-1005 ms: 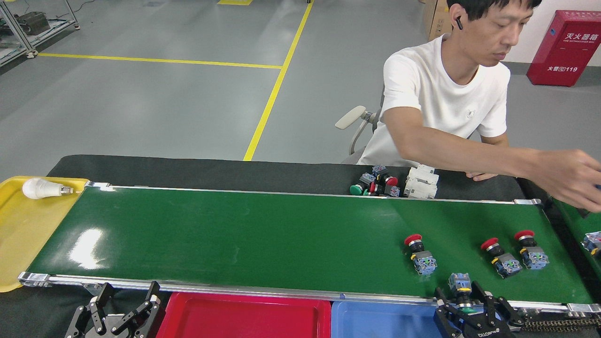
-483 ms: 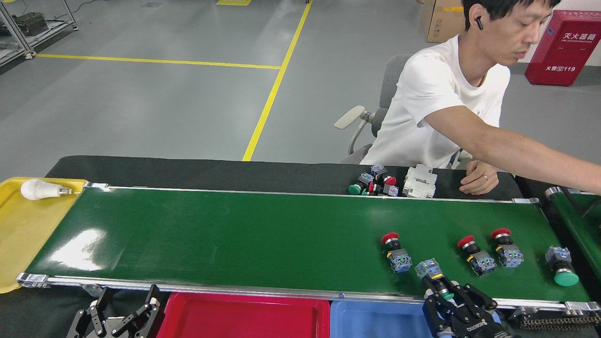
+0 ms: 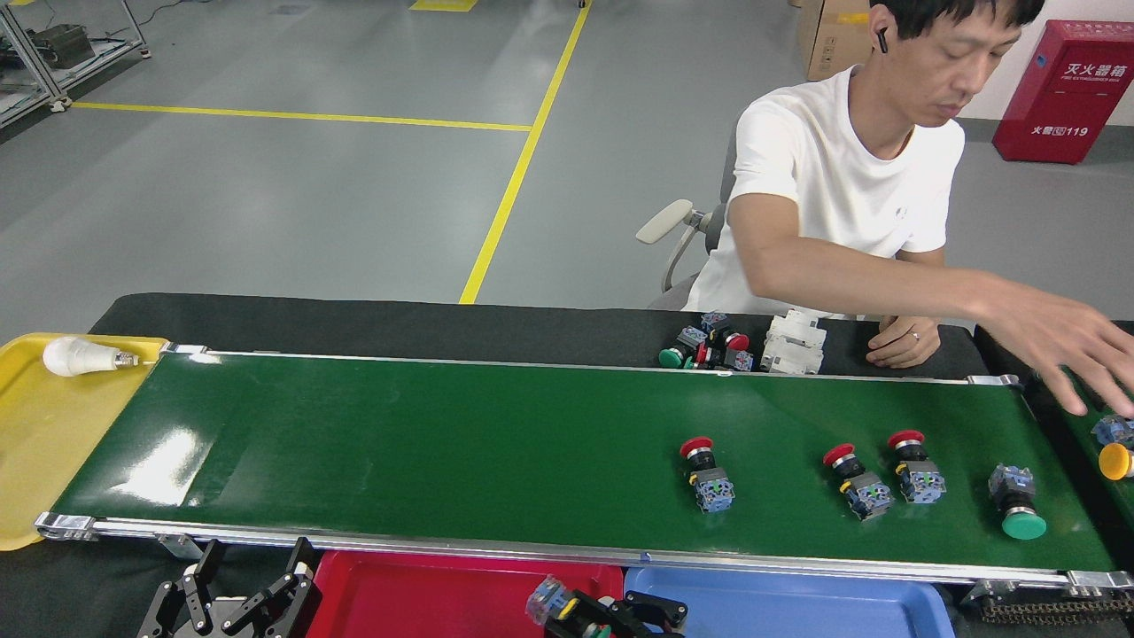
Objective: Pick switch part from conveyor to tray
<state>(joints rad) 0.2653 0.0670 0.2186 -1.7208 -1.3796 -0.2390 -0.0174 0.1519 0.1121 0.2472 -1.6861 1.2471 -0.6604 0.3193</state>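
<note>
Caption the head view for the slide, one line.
Right claw carries a switch part over the red tray; four more ride the conveyor as a person feeds parts.

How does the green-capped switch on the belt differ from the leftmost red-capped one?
The green-capped switch has a wide green cap pointing toward the robot; the leftmost red-capped switch has a smaller red cap pointing away. The green one lies near the conveyor's right end, the red one nearer the middle. Both lie on their sides, untouched.

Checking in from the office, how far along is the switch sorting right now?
In hand: the right pincer holds a switch part at the red tray and blue tray. Both trays look bare. Four switches remain on the conveyor; the left pincer is open.
</note>
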